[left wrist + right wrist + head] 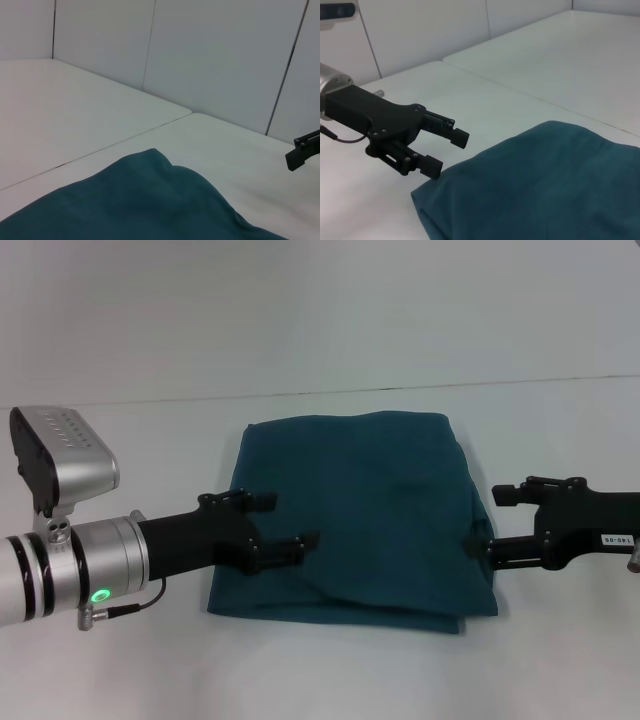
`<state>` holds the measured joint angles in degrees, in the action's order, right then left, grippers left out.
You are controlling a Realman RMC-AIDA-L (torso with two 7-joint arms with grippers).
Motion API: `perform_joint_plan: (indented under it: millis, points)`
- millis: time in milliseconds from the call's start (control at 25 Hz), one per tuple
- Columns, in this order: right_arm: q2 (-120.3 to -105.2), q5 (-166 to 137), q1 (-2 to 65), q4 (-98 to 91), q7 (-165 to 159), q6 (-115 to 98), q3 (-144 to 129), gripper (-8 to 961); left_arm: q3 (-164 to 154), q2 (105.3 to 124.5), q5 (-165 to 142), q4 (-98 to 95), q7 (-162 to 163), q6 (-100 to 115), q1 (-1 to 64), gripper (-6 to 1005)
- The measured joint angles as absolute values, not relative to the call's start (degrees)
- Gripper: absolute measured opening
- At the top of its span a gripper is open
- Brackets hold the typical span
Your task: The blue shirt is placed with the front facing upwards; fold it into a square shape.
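The blue shirt (360, 510) lies on the white table as a folded, roughly square teal bundle with its plain side up; no print shows. My left gripper (285, 522) is open at the shirt's left edge, its fingertips over the cloth. The right wrist view shows this left gripper (447, 152) open with nothing between the fingers, one fingertip beside a corner of the shirt (545, 185). My right gripper (490, 520) is open at the shirt's right edge, its lower fingertip above the cloth. In the left wrist view a corner of the shirt (140, 205) fills the foreground, with a right finger (302, 152) beyond.
The white table (320, 670) spreads wide around the shirt. A seam (200, 397) runs across it behind the shirt. Pale wall panels (200, 50) stand past the table's far edge.
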<state>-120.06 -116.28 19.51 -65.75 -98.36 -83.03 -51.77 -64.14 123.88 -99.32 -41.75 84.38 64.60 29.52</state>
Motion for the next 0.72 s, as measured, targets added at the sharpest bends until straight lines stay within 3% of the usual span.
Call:
perform_joint_plan:
  millis: [720]
  points:
    - [-120.00,-115.4,20.4,-63.3,-96.8,-81.3,-51.8,948,-64.3,124.02,-99.2,-41.7,84.3,64.5,29.6,850]
